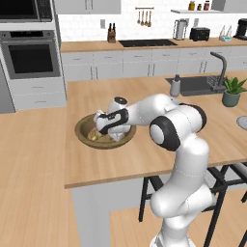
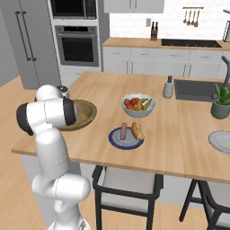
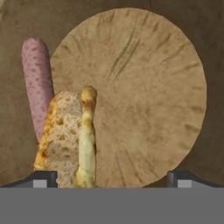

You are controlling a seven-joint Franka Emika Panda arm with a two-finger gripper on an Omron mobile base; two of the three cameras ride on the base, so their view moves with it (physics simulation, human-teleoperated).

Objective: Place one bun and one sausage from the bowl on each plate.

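A split bun [image 3: 65, 140] lies closest in the hand view, cut side up, its crusty edge standing beside the left of the two dark fingers [image 3: 41, 178], and a pink sausage [image 3: 37, 83] lies just beyond it against the sloping wall of the wooden bowl [image 3: 131, 87]. The fingers are spread as wide as they go, one at each lower corner of that view, and they grip nothing; the bun sits near the left one, though whether they touch cannot be told. From the left base view the gripper [image 1: 107, 129] reaches down into the bowl [image 1: 84, 126], which rests on the tabletop [image 1: 144, 154] near its left edge. The right base view shows the blue-rimmed plate [image 2: 117, 140] well to the right of the bowl [image 2: 87, 112], already carrying a sausage [image 2: 123, 131] and a bun [image 2: 138, 130] side by side. The pale grey plate [image 2: 221, 142] lies bare at the far right. A white fruit bowl [image 2: 138, 106] stands just behind the blue-rimmed plate.
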